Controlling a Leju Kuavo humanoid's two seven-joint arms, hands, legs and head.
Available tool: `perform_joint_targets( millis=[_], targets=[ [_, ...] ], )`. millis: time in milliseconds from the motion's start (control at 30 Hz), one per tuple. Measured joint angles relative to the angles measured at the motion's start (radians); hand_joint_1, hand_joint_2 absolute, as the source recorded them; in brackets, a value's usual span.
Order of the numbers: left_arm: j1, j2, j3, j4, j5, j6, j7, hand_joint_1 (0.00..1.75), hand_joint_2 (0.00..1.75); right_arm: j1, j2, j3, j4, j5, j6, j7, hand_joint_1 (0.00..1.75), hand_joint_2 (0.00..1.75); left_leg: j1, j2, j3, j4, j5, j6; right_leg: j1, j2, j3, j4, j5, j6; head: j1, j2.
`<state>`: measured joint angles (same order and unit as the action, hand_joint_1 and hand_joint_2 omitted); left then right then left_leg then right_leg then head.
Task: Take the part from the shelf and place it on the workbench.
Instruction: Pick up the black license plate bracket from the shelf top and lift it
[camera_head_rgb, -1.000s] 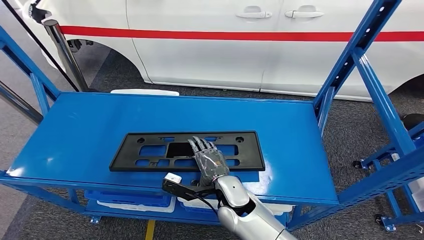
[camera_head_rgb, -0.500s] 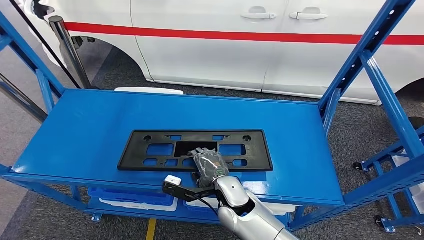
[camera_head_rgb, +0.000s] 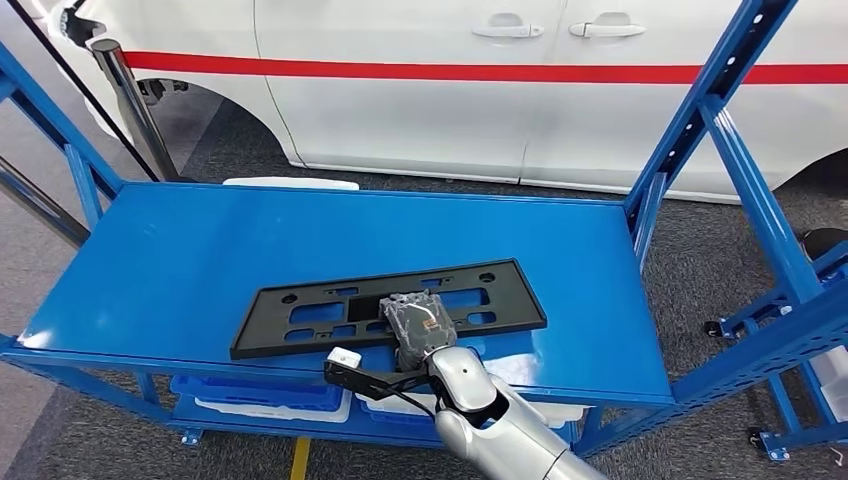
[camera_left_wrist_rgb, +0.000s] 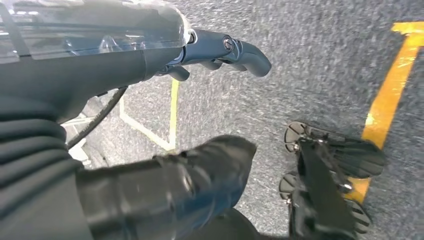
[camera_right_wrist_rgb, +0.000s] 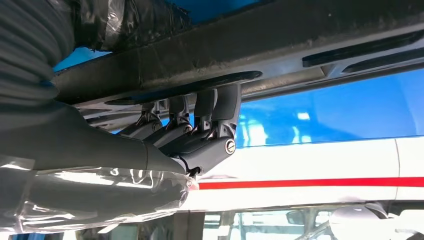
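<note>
A long black plastic plate with several cut-outs, the part (camera_head_rgb: 320, 312), lies on the blue shelf top (camera_head_rgb: 250, 235) near its front edge, skewed so its right end sits farther back. My right hand (camera_head_rgb: 418, 322) grips it at the middle, fingers hooked through its central opening. In the right wrist view the dark fingers (camera_right_wrist_rgb: 200, 120) curl over the edge of the part (camera_right_wrist_rgb: 280, 35). My left hand (camera_left_wrist_rgb: 125, 65) hangs over the floor, thumb and fingers apart, holding nothing.
A white car (camera_head_rgb: 500, 90) with a red stripe stands behind the shelf. Blue uprights (camera_head_rgb: 700, 125) rise at the right, and a metal pole (camera_head_rgb: 125, 95) at the back left. Blue bins (camera_head_rgb: 260, 395) sit under the shelf top. Caster wheels (camera_left_wrist_rgb: 330, 155) stand on the grey floor.
My right hand's fingers, flat on the part before, have curled into its central opening. The part has turned askew and slid a little toward the front edge.
</note>
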<state>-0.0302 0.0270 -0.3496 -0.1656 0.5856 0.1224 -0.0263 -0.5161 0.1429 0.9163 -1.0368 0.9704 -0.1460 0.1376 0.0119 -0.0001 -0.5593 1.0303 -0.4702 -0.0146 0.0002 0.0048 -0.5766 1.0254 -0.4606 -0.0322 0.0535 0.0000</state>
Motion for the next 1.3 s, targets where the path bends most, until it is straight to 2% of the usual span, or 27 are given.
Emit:
perform_joint_targets(
  millis=[33, 100, 167, 200, 267, 300, 333, 367, 400, 467, 500, 533, 633, 667, 733, 800, 833, 867, 900, 967, 1000, 1033, 1133, 1167, 1200, 1233, 1300],
  targets=[
    [-0.001, 0.0, 0.0, 0.0, 0.0, 0.0, -0.002, 0.0, 1.75, -0.001, 0.0, 0.0, 0.001, 0.0, -0.001, 0.0, 1.75, 1.75, -0.002, -0.001, 0.009, -0.021, 0.001, 0.005, 0.002, 0.001, -0.001, 0.0, 0.001, 0.005, 0.0, 0.0],
    [-0.002, 0.0, -0.001, 0.0, -0.001, 0.003, -0.007, 0.0, 1.75, -0.001, 0.0, 0.0, 0.003, -0.001, -0.003, 0.001, 1.75, 1.75, -0.003, -0.001, 0.011, -0.026, 0.005, 0.019, 0.003, 0.002, -0.001, -0.002, 0.003, 0.016, 0.0, 0.0],
    [-0.002, 0.0, -0.002, 0.0, -0.002, 0.016, -0.01, 0.0, 1.75, 0.0, -0.001, 0.0, 0.005, -0.001, -0.007, 0.002, 1.75, 1.75, 0.0, 0.002, 0.013, -0.032, 0.011, 0.032, 0.002, 0.002, -0.01, 0.021, -0.016, 0.026, 0.001, 0.0],
    [-0.002, 0.0, -0.002, 0.0, 0.0, 0.026, -0.011, 0.0, 1.75, 0.002, -0.001, 0.0, 0.006, 0.0, -0.01, 0.002, 1.75, 1.75, 0.002, 0.004, 0.012, -0.035, 0.014, 0.038, 0.002, 0.001, -0.027, 0.059, -0.042, 0.031, 0.001, 0.0],
    [-0.001, 0.0, -0.002, 0.0, 0.005, 0.048, -0.011, 0.0, 1.75, 0.007, -0.004, 0.0, 0.007, 0.005, -0.019, 0.004, 1.75, 1.75, 0.002, 0.007, 0.009, -0.035, 0.016, 0.044, -0.002, 0.0, -0.084, 0.186, -0.109, 0.036, 0.001, 0.0],
    [-0.001, 0.001, -0.002, 0.0, 0.007, 0.058, -0.009, 0.0, 1.75, 0.012, -0.007, 0.0, 0.007, 0.011, -0.027, 0.006, 1.75, 1.75, 0.001, 0.007, 0.008, -0.034, 0.016, 0.046, -0.003, 0.0, -0.111, 0.243, -0.13, 0.038, 0.001, 0.0],
    [0.0, 0.002, -0.002, 0.0, 0.008, 0.065, -0.004, 0.0, 1.75, 0.017, -0.009, 0.0, 0.008, 0.021, -0.038, 0.012, 1.75, 1.75, 0.001, 0.007, 0.007, -0.034, 0.016, 0.046, -0.005, 0.0, -0.124, 0.273, -0.132, 0.039, 0.001, 0.0],
    [0.0, 0.003, -0.002, 0.001, 0.008, 0.072, 0.002, 0.0, 1.75, 0.023, -0.011, 0.0, 0.007, 0.034, -0.053, 0.019, 1.75, 1.75, 0.001, 0.006, 0.008, -0.033, 0.016, 0.046, -0.006, 0.0, -0.119, 0.264, -0.115, 0.039, 0.001, 0.0],
    [0.0, 0.004, -0.003, 0.001, 0.008, 0.078, 0.007, 0.0, 1.75, 0.03, -0.011, 0.0, 0.007, 0.05, -0.074, 0.029, 1.75, 1.75, 0.001, 0.005, 0.01, -0.032, 0.015, 0.045, -0.007, -0.001, -0.096, 0.219, -0.083, 0.037, 0.001, 0.0],
    [0.0, 0.004, -0.003, 0.001, 0.008, 0.087, 0.013, 0.0, 1.75, 0.048, -0.012, 0.0, 0.004, 0.082, -0.121, 0.05, 1.75, 1.75, -0.001, 0.001, 0.011, -0.027, 0.011, 0.04, -0.006, -0.002, -0.031, 0.083, -0.024, 0.03, 0.001, 0.0],
    [0.0, 0.004, -0.003, 0.001, 0.008, 0.09, 0.015, 0.0, 1.75, 0.055, -0.012, 0.0, 0.001, 0.095, -0.14, 0.058, 1.75, 1.75, -0.003, -0.001, 0.009, -0.025, 0.009, 0.035, -0.004, -0.003, -0.01, 0.035, -0.01, 0.026, 0.001, 0.0],
    [0.0, 0.004, -0.003, 0.001, 0.008, 0.092, 0.016, 0.0, 1.75, 0.062, -0.013, 0.0, -0.002, 0.103, -0.153, 0.063, 1.75, 1.75, -0.004, -0.003, 0.008, -0.023, 0.008, 0.029, -0.002, -0.003, 0.001, 0.01, -0.007, 0.022, 0.001, 0.0],
    [0.001, 0.004, -0.003, 0.001, 0.008, 0.092, 0.018, 0.0, 1.75, 0.07, -0.013, 0.0, -0.009, 0.11, -0.162, 0.067, 1.75, 1.75, 0.0, -0.004, 0.008, -0.023, 0.005, 0.011, -0.001, -0.001, 0.005, -0.003, -0.005, 0.008, 0.0, 0.0],
    [0.001, 0.005, -0.004, 0.001, 0.008, 0.092, 0.019, 0.0, 1.75, 0.071, -0.013, 0.0, -0.01, 0.11, -0.162, 0.068, 1.75, 1.75, 0.001, -0.004, 0.003, -0.009, -0.008, 0.006, -0.003, -0.002, 0.007, -0.008, -0.002, 0.002, 0.0, 0.0],
    [0.001, 0.005, -0.004, 0.001, 0.008, 0.093, 0.019, 0.0, 1.75, 0.075, -0.014, 0.0, -0.012, 0.111, -0.162, 0.07, 1.75, 1.75, 0.004, -0.003, -0.033, 0.074, -0.061, -0.004, -0.006, -0.005, 0.01, -0.016, 0.003, -0.006, 0.0, 0.0],
    [0.001, 0.007, -0.004, 0.001, 0.008, 0.093, 0.02, 0.0, 1.75, 0.079, -0.015, 0.0, -0.012, 0.111, -0.162, 0.07, 1.75, 1.75, 0.006, -0.003, -0.09, 0.201, -0.121, -0.012, -0.006, -0.006, 0.008, -0.016, 0.004, -0.008, 0.0, 0.0],
    [0.002, 0.007, -0.004, 0.001, 0.008, 0.093, 0.02, 0.0, 1.75, 0.081, -0.016, 0.0, -0.013, 0.112, -0.162, 0.07, 1.75, 1.75, 0.007, -0.003, -0.107, 0.242, -0.13, -0.015, -0.005, -0.006, 0.008, -0.016, 0.004, -0.008, 0.0, 0.0],
    [0.003, 0.008, -0.004, 0.001, 0.008, 0.093, 0.02, 0.0, 1.75, 0.082, -0.017, 0.0, -0.013, 0.113, -0.162, 0.07, 1.75, 1.75, 0.009, -0.003, -0.108, 0.246, -0.12, -0.017, -0.006, -0.006, 0.008, -0.015, 0.004, -0.008, 0.0, 0.0],
    [0.005, 0.008, -0.004, 0.001, 0.008, 0.093, 0.021, 0.0, 1.75, 0.082, -0.017, 0.0, -0.013, 0.113, -0.162, 0.07, 1.75, 1.75, 0.011, -0.003, -0.09, 0.211, -0.092, -0.019, -0.007, -0.005, 0.009, -0.013, 0.003, -0.007, 0.0, 0.0],
    [0.006, 0.01, -0.004, 0.001, 0.008, 0.093, 0.021, 0.0, 1.75, 0.082, -0.018, 0.0, -0.013, 0.114, -0.163, 0.071, 1.75, 1.75, 0.016, -0.003, -0.023, 0.076, -0.029, -0.022, -0.007, -0.003, 0.009, -0.008, 0.0, -0.001, 0.0, 0.0],
    [0.006, 0.01, -0.004, 0.001, 0.008, 0.093, 0.021, 0.0, 1.75, 0.082, -0.018, -0.001, -0.013, 0.114, -0.163, 0.072, 1.75, 1.75, 0.015, -0.004, 0.003, 0.021, -0.011, -0.018, -0.006, -0.001, 0.008, -0.004, -0.002, 0.005, 0.0, 0.0],
    [0.005, 0.011, -0.004, 0.001, 0.008, 0.093, 0.021, 0.0, 1.75, 0.082, -0.019, -0.001, -0.013, 0.114, -0.163, 0.073, 1.75, 1.75, 0.014, -0.005, 0.017, -0.01, -0.005, -0.013, -0.005, 0.001, 0.007, -0.001, -0.002, 0.011, 0.0, 0.0],
    [0.004, 0.011, -0.004, 0.001, 0.008, 0.093, 0.021, 0.0, 1.75, 0.083, -0.02, -0.003, -0.015, 0.114, -0.164, 0.075, 1.75, 1.75, 0.01, -0.005, 0.019, -0.022, -0.004, 0.01, -0.004, 0.006, 0.004, -0.002, 0.001, 0.028, 0.001, 0.0],
    [0.003, 0.011, -0.004, 0.001, 0.008, 0.093, 0.021, 0.0, 1.75, 0.084, -0.02, -0.004, -0.016, 0.114, -0.166, 0.074, 1.75, 1.75, 0.01, -0.003, 0.019, -0.025, 0.0, 0.018, -0.005, 0.006, -0.001, 0.008, -0.007, 0.034, 0.001, 0.0],
    [0.003, 0.011, -0.004, 0.001, 0.008, 0.093, 0.021, 0.0, 1.75, 0.085, -0.02, -0.007, -0.017, 0.113, -0.169, 0.071, 1.75, 1.75, 0.012, 0.0, 0.019, -0.029, 0.005, 0.026, -0.005, 0.005, -0.011, 0.032, -0.025, 0.038, 0.001, 0.0],
    [0.003, 0.011, -0.004, 0.001, 0.01, 0.093, 0.022, 0.0, 1.75, 0.089, -0.021, -0.01, -0.019, 0.111, -0.177, 0.063, 1.75, 1.75, 0.012, 0.002, 0.018, -0.031, 0.009, 0.033, -0.006, 0.004, -0.032, 0.078, -0.056, 0.041, 0.001, 0.0],
    [0.004, 0.011, -0.004, 0.001, 0.014, 0.093, 0.027, 0.0, 1.75, 0.108, -0.023, -0.021, -0.028, 0.101, -0.208, 0.03, 1.75, 1.75, 0.01, 0.006, 0.013, -0.031, 0.014, 0.041, -0.006, 0.003, -0.09, 0.209, -0.125, 0.043, 0.001, 0.0]
  ],
)
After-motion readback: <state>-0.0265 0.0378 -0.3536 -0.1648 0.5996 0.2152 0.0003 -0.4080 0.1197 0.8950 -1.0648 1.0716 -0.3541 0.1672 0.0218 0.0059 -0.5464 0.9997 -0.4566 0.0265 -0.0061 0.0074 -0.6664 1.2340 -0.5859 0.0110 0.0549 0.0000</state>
